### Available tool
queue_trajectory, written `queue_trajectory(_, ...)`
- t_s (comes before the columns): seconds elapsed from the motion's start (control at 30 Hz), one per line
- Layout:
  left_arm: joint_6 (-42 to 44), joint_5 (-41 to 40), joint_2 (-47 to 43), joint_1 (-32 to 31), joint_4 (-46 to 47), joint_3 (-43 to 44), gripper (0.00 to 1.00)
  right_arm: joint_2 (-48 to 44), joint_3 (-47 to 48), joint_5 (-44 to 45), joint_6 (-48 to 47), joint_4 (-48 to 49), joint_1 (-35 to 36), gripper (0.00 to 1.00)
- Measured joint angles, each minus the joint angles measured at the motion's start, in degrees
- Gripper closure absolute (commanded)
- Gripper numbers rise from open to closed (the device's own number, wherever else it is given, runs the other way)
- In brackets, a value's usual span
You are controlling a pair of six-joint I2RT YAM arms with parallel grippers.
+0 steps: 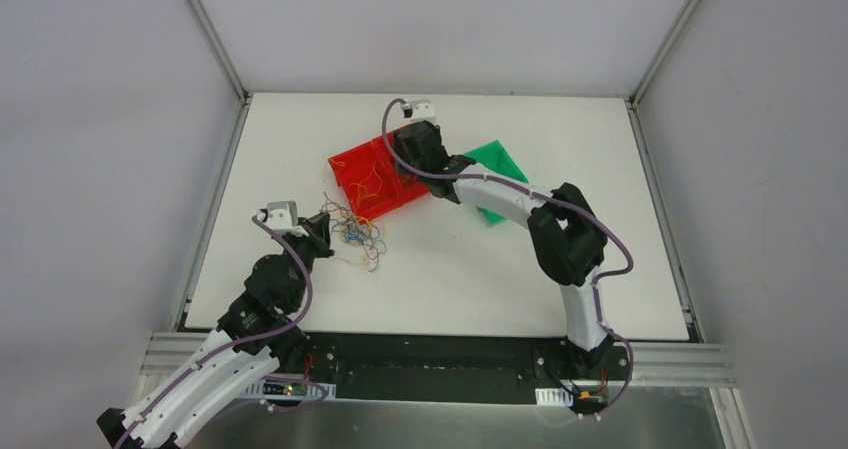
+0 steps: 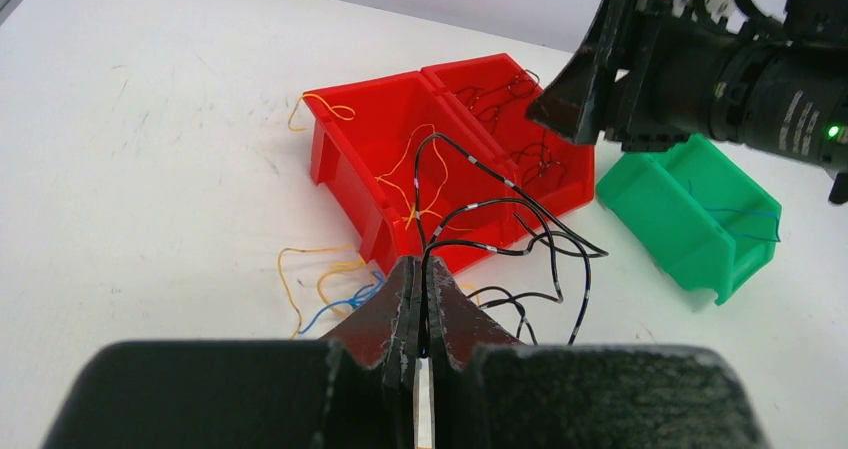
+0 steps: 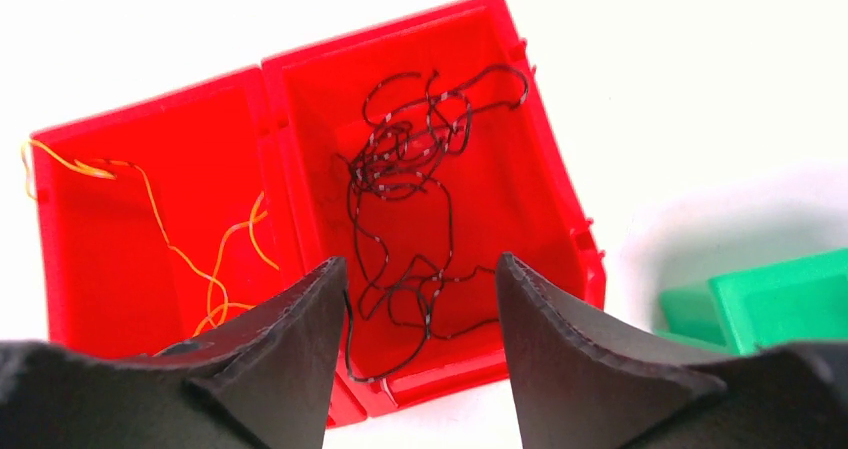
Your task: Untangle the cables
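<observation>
Left gripper [image 2: 422,274] is pinching a dark grey wire [image 2: 492,205], fingers together, above the cables [image 1: 357,236], which are lying clumped on the table [image 1: 500,279] just near-left of the red bins [image 1: 345,169]. Right gripper [image 3: 420,269] is hovering, fingers apart, over the right bin's dark wires [image 3: 400,159].

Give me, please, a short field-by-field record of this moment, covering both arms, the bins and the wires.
left gripper: jaws shut on a dark wire that loops up from them
right gripper: jaws open, above the red bin with dark wires
red bin with yellow wires: side by side with the other red bin
green bin: holds a blue wire
clump: yellow, blue and dark wires, loose on the table by the left gripper
</observation>
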Motion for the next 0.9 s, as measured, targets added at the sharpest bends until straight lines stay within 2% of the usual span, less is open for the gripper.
queue_trajectory(0.07, 0.02, 0.00, 0.22, 0.00, 0.02, 0.00, 1.00, 0.26, 2.01, -1.36, 0.63, -1.18, -1.07, 0.37)
queue_trajectory(0.2, 0.22, 0.02, 0.28, 0.00, 0.04, 0.00, 1.00, 3.45, 10.40, -4.94, 2.27, -2.62, -4.63, 0.36)
queue_trajectory(0.37, 0.28, 0.02, 0.31, 0.00, 0.15, 0.00, 1.00, 9.90, 20.11, -8.90, 4.17, -4.04, -8.92, 0.39)
queue_trajectory(0.53, 0.42, 0.07, 0.42, 0.00, 0.39, 0.00, 1.00, 16.41, 26.23, -11.17, 5.07, -6.80, -9.92, 0.45)
queue_trajectory(0.73, 0.44, 0.52, 0.48, 0.00, 0.39, 0.00, 1.00, 18.21, 26.77, -13.33, 5.53, -8.07, -9.16, 0.67)
queue_trajectory(0.77, 0.44, 0.79, 0.48, 0.00, 0.42, 0.00, 0.91, 18.21, 26.71, -13.51, 5.57, -8.13, -9.05, 0.74)
queue_trajectory(0.8, 0.44, 1.01, 0.48, 0.00, 0.39, 0.00, 1.00, 18.21, 26.34, -13.51, 5.62, -8.09, -8.90, 0.79)
queue_trajectory(0.9, 0.66, 1.25, 0.48, 0.00, 0.42, 0.00, 1.00, 18.16, 24.39, -13.35, 5.86, -8.04, -8.24, 0.89)
